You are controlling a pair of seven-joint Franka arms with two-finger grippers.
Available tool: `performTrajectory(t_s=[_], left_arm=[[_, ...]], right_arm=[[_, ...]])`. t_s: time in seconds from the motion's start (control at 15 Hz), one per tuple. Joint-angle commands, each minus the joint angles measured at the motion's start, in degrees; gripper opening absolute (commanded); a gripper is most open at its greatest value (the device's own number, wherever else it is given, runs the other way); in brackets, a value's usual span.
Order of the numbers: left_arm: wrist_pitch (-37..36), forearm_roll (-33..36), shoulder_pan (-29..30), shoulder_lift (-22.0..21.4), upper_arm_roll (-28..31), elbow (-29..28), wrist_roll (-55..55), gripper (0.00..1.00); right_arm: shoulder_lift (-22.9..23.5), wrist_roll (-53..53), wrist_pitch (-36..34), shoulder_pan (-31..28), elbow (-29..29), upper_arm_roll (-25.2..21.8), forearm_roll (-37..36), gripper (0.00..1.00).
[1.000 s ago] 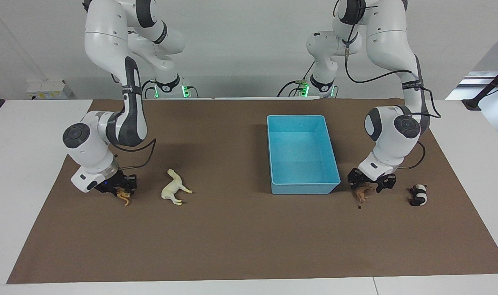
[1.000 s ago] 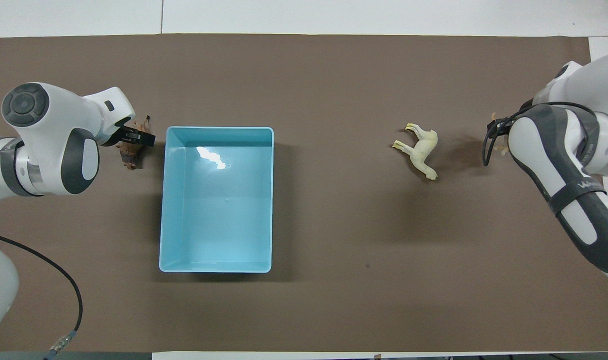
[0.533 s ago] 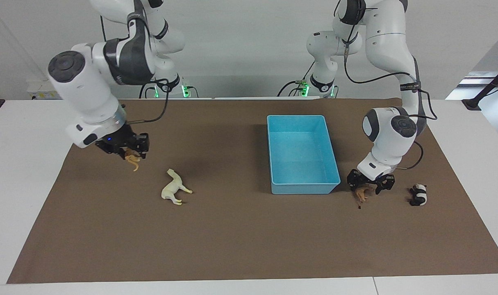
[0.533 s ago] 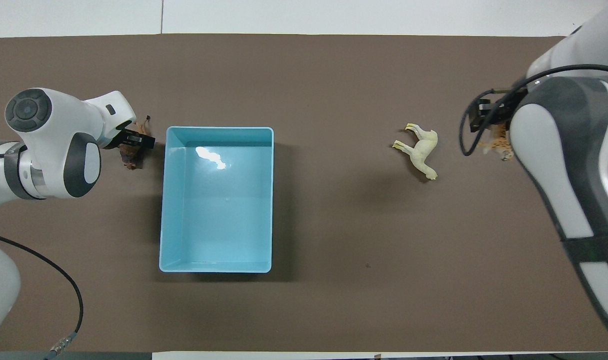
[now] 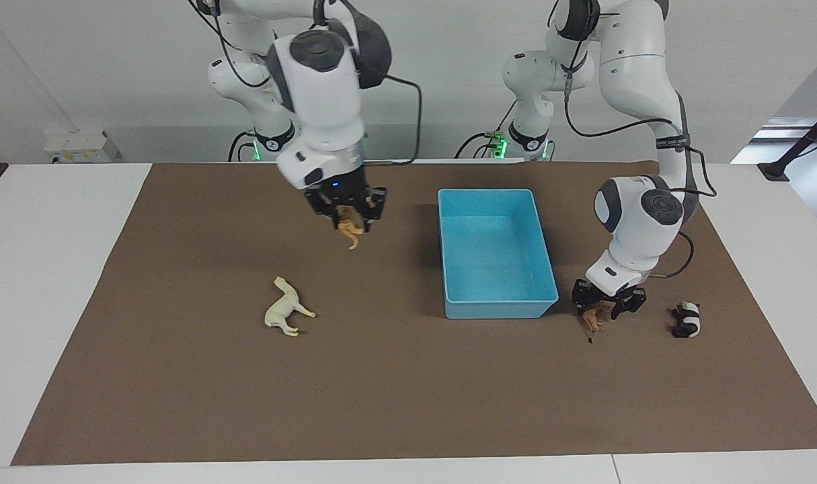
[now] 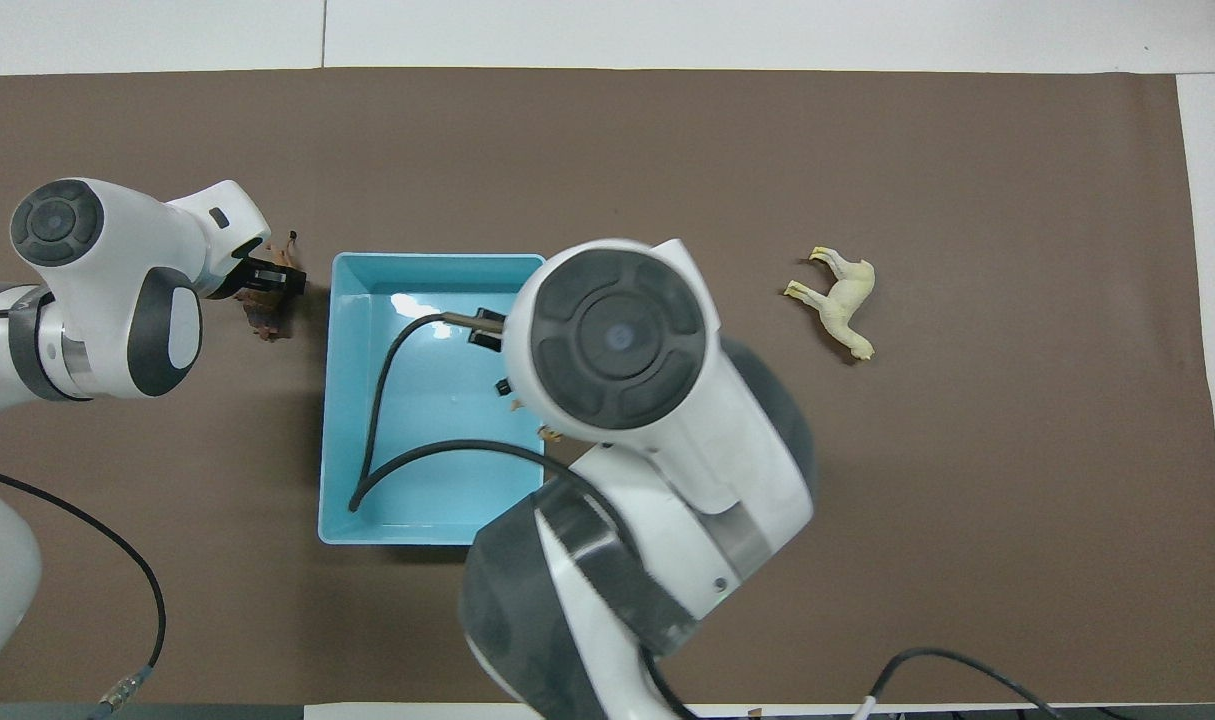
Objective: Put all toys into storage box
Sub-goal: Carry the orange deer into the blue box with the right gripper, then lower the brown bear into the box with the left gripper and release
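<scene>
My right gripper (image 5: 346, 215) is shut on the orange tiger (image 5: 348, 232) and holds it in the air over the mat beside the light blue storage box (image 5: 495, 310), toward the right arm's end. In the overhead view the right wrist covers the tiger and part of the box (image 6: 332, 400). My left gripper (image 5: 606, 304) is down at the mat beside the box's farther corner, shut on the brown dark-maned animal (image 5: 592, 318), which also shows in the overhead view (image 6: 265, 318). The cream-white horse (image 5: 284, 310) lies on the mat. The panda (image 5: 686, 320) lies toward the left arm's end.
A brown mat (image 5: 408, 390) covers the white table. The storage box holds nothing that I can see. The right arm's cable (image 6: 377, 400) hangs over the box in the overhead view.
My right gripper has lifted the tiger off the mat and carried it from the right arm's end toward the box. The left gripper has stayed at the brown animal.
</scene>
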Motion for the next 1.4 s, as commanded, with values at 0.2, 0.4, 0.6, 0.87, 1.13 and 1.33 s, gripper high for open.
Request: performTrajectory(t_s=[0.2, 0.4, 0.6, 0.87, 1.13, 1.33], left_arm=[[-3.07, 0.89, 0.16, -1.48, 0.31, 0.06, -1.07, 0.00], [-9.05, 0.98, 0.16, -1.04, 0.40, 4.37, -1.07, 0.00], [-13.70, 0.98, 0.25, -1.13, 0.48, 8.41, -0.98, 0.00], [-24.07, 0.28, -0.54, -3.22, 0.22, 17.11, -1.77, 0.00], [-28.82, -0.69, -2.91, -10.69, -2.75, 17.48, -15.88, 0.00], [-32.79, -0.60, -10.89, -13.16, -3.21, 15.73, -33.61, 0.00]], right_arm=[[11.03, 8.67, 15.74, 5.55, 1.52, -0.31, 5.25, 0.00], [11.14, 9.46, 15.95, 5.72, 0.75, -0.40, 5.69, 0.99], [11.05, 13.66, 9.81, 5.72, 1.53, -0.57, 5.43, 1.00], [9.57, 15.01, 0.06, 3.01, 3.73, -3.02, 1.58, 1.00], [8.24, 0.00, -5.06, -5.07, 2.77, -4.79, -1.50, 1.00], [8.15, -10.01, -4.10, -14.28, 0.31, -5.50, -3.19, 1.00]])
